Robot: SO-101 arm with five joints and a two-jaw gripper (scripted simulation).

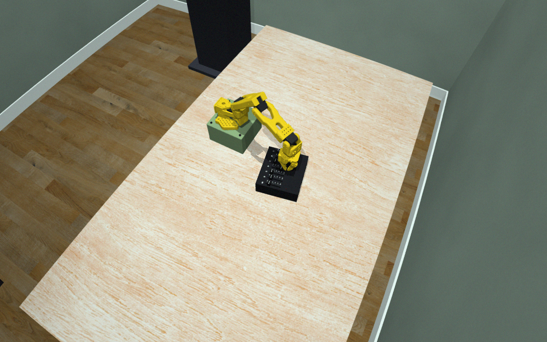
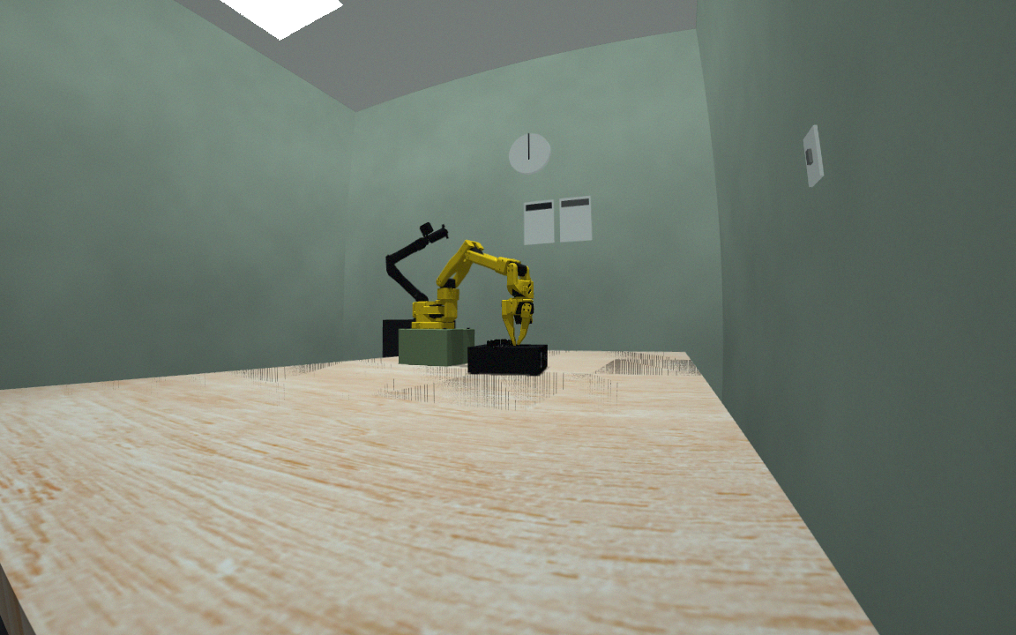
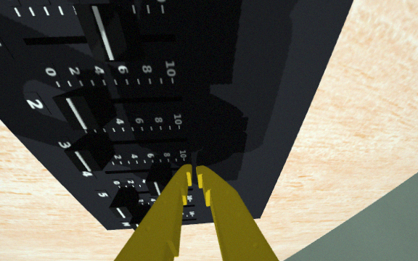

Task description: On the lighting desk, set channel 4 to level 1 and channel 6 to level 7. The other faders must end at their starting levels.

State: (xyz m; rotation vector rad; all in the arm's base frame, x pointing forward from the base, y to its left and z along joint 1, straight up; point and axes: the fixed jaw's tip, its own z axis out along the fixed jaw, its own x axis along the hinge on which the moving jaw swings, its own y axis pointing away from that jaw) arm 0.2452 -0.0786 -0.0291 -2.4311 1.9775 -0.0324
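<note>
The black lighting desk lies on the wooden table next to the arm's base. Its faders run in numbered rows with scales from 0 to 10. In the wrist view the channel 4 fader cap sits partway along its track, and the channel 5 cap is lower left. Channel 6's row is mostly hidden behind my fingers. My gripper is shut and empty. It points down just over the desk, near the 10 end of the channel 4 scale, right of that cap.
The arm stands on a green block left of the desk. A black pillar stands at the table's far edge. A black arm shows behind in the exterior view. The table's right edge runs close to the wall.
</note>
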